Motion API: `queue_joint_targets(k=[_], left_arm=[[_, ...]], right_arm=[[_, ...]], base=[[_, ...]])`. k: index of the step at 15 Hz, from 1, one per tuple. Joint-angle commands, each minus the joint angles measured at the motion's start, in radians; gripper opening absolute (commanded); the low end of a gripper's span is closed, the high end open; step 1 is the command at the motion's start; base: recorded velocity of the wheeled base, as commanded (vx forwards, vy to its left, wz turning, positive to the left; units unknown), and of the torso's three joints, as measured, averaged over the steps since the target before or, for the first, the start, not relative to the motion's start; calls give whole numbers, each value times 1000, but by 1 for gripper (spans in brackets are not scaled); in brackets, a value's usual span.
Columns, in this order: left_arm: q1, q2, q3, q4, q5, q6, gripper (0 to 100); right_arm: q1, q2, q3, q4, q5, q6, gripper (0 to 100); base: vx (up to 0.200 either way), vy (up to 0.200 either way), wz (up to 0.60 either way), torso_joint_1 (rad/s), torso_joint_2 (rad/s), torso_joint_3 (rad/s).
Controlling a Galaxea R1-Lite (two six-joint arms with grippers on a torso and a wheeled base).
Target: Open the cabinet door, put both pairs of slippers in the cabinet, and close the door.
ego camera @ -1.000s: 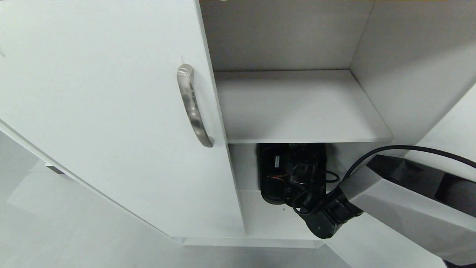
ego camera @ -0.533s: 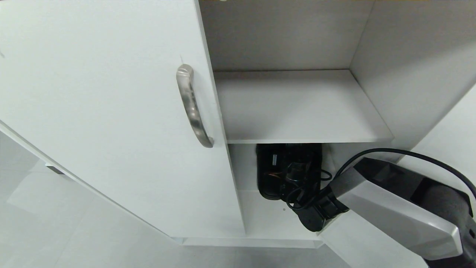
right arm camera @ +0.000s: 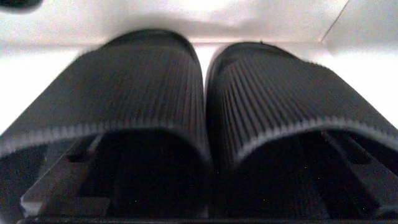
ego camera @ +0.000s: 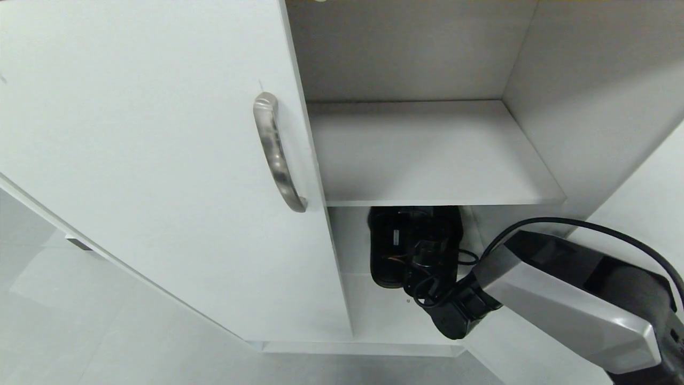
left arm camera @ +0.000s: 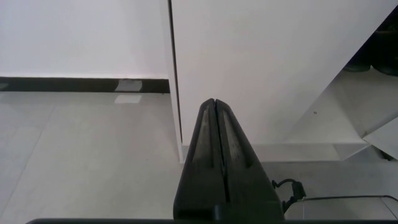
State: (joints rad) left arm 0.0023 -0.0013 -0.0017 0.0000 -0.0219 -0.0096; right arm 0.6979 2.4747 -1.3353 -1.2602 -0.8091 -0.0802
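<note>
The right gripper [ego camera: 425, 248] has opened fully under the shelf [ego camera: 427, 160], letting go of the black slippers [ego camera: 386, 267] in the lower compartment. The wrist has sagged slightly.

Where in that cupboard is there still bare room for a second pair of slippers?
The upper shelf is bare, bordered by the back wall, the right side wall and the door. Below it is crowded: the black slippers and the right gripper fill the middle; only strips of cabinet floor around them are free.
</note>
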Motion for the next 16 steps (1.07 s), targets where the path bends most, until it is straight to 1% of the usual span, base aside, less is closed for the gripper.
queue_joint_targets(k=[1, 3, 5, 7, 8, 11, 16], left_arm=[[1, 1, 0, 0, 0, -1, 0], [1, 1, 0, 0, 0, 0, 0], [1, 1, 0, 0, 0, -1, 0], [1, 1, 0, 0, 0, -1, 0], [1, 1, 0, 0, 0, -3, 0], [1, 1, 0, 0, 0, -3, 0], [1, 1, 0, 0, 0, -3, 0]], right_arm=[[15, -76, 108, -25, 67, -10, 100], [31, -137, 217, -70, 134, -10, 100], [40, -165, 292, -131, 214, -10, 100], [43, -171, 320, -157, 255, -9, 100], [43, -171, 340, -168, 275, -9, 100], [45, -212, 470, -177, 389, -7, 100], [48, -310, 601, -197, 521, 27, 100]], base=[[0, 0, 0, 0, 0, 0], [0, 0, 0, 0, 0, 0], [0, 0, 0, 0, 0, 0], [0, 0, 0, 0, 0, 0], [-200, 0, 0, 7, 2, 2], [-200, 0, 0, 6, 1, 6], [-200, 0, 0, 0, 4, 0]])
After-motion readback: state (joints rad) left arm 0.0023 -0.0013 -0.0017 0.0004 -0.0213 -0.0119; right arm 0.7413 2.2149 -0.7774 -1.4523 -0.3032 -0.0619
